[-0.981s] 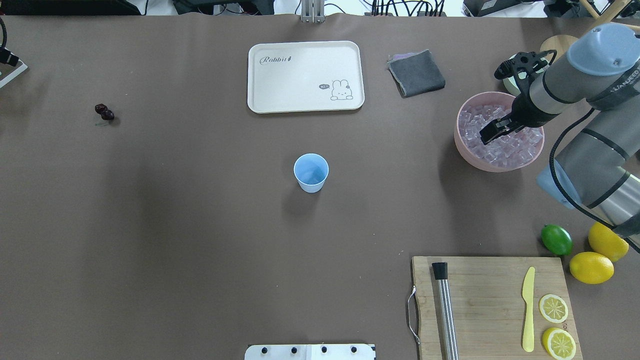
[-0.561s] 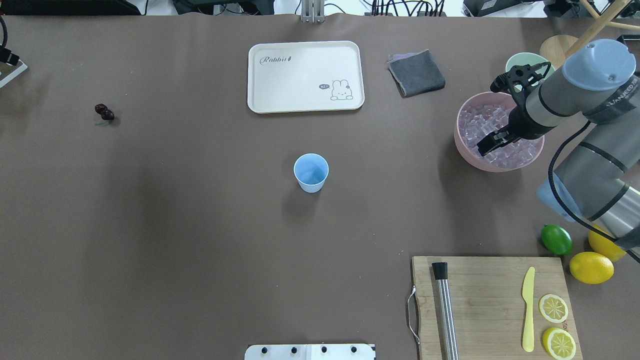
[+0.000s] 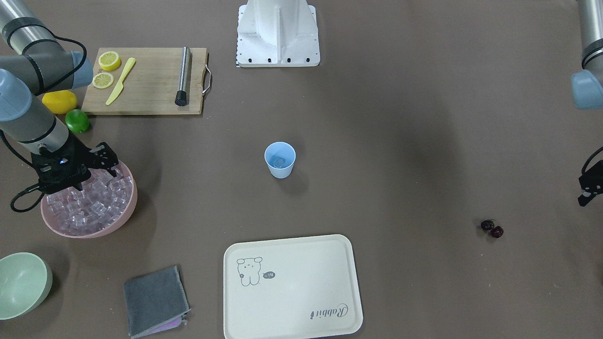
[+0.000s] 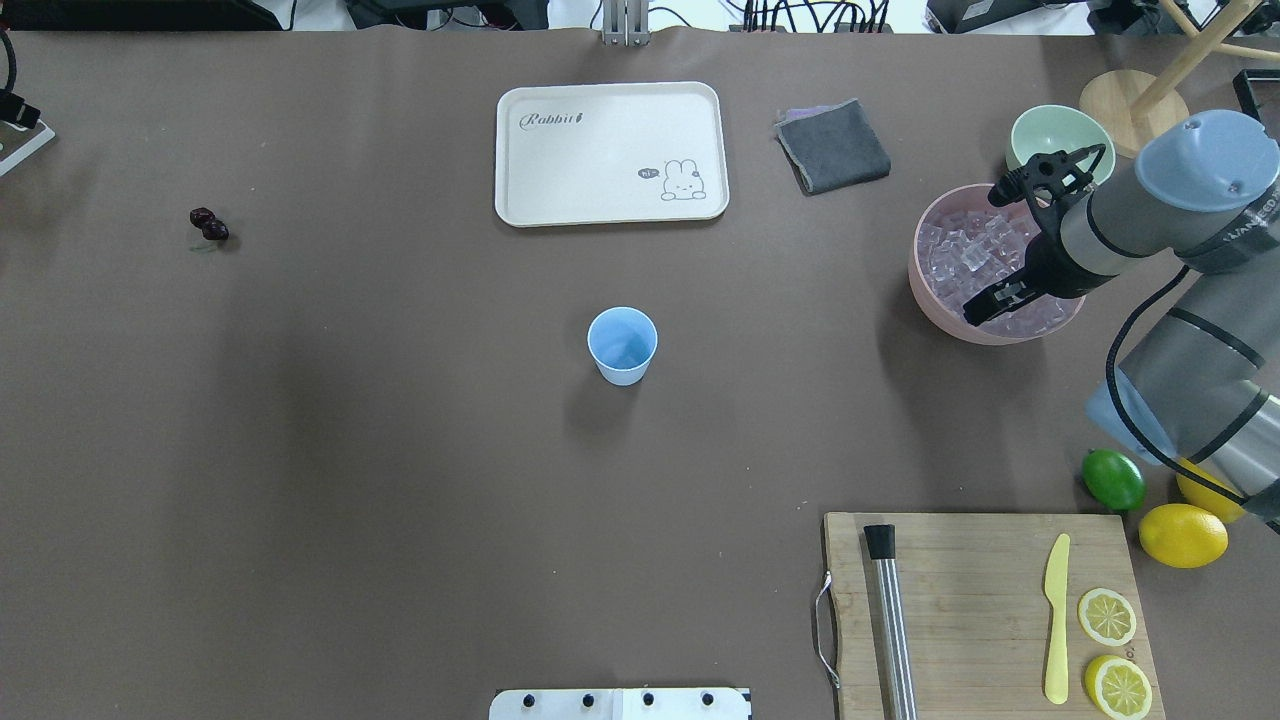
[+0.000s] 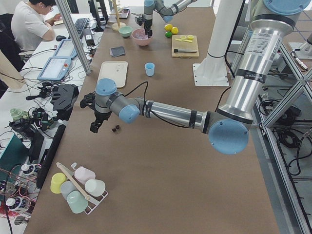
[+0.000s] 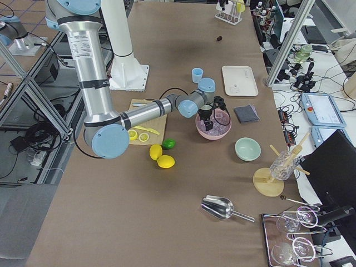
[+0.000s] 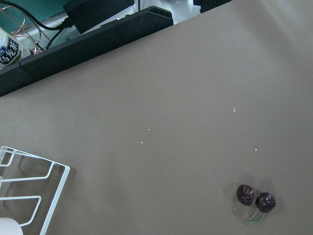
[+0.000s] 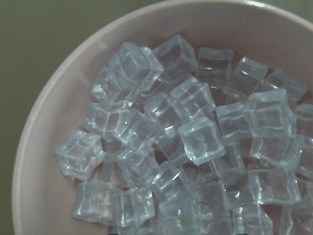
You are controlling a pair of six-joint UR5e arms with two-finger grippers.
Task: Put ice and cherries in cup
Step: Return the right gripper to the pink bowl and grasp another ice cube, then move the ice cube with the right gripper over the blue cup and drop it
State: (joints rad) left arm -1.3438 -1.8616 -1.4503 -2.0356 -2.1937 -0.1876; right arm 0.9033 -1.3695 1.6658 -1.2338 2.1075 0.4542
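right gripper (image 4: 982, 306) is shifting toward the near edge of the pink bowl (image 4: 925, 300) compared with a second ago. the wrist is swinging toward the near side, so the pale green bowl (image 4: 1050, 130) beyond it is now showing more, still partly covered. nothing else on the counter (image 4: 400, 450) is moving.

right gripper is hanging low over the ice (image 4: 960, 250), tips pointing down at the cubes on the bowl's near side. fingers: spread, not pinching a cube. the overhead is showing only a dark block, and the right wrist camera is showing nothing but cubes and pink rim. ice is sitting heaped in the pink bowl, far right of the counter.

cup (image 4: 622, 345) is standing upright mid-counter, well apart from both bowls. the front camera is showing one clear cube (image 3: 279, 162) lying inside it.

cherries (image 4: 209, 224) are lying on the bare counter at the far left, well apart from the cup. left gripper (image 5: 94, 128) is hovering near them, not touching. its fingers are showing too small to tell spread from pressed together.

cream tray (image 4: 610, 150) and grey cloth (image 4: 833, 147) are sitting on the far side. cutting board (image 4: 985, 600) is lying near right, carrying lemon slices (image 4: 1107, 617), yellow knife (image 4: 1056, 620) and steel rod (image 4: 892, 630), with lime (image 4: 1113, 479) and lemons (image 4: 1183, 535) beside it.
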